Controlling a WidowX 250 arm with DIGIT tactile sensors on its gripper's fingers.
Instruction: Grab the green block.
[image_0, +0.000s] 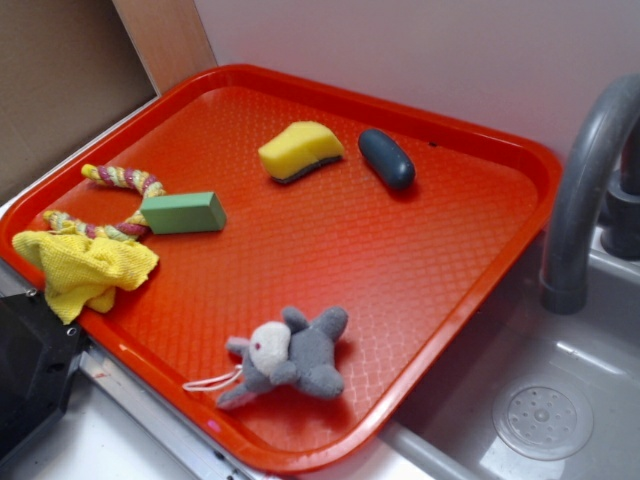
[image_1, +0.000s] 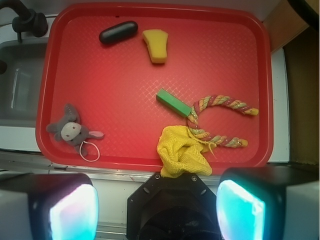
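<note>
The green block (image_0: 183, 213) (image_1: 173, 103) lies flat on the red tray (image_0: 400, 260) (image_1: 125, 85), in its left half in the exterior view, with one end touching a striped rope toy (image_0: 122, 180) (image_1: 220, 102). My gripper (image_1: 157, 212) shows only in the wrist view. It hovers high above the tray's near edge, well away from the block. Its two fingers (image_1: 72, 212) stand wide apart and open, with nothing between them.
Also on the tray: a yellow sponge (image_0: 300, 150) (image_1: 156, 46), a dark oval object (image_0: 386, 158) (image_1: 118, 32), a grey plush toy (image_0: 290, 355) (image_1: 70, 131), and a yellow cloth (image_0: 85, 268) (image_1: 182, 152) draped over the tray's edge. A grey faucet (image_0: 585, 190) and sink (image_0: 540, 400) flank the tray.
</note>
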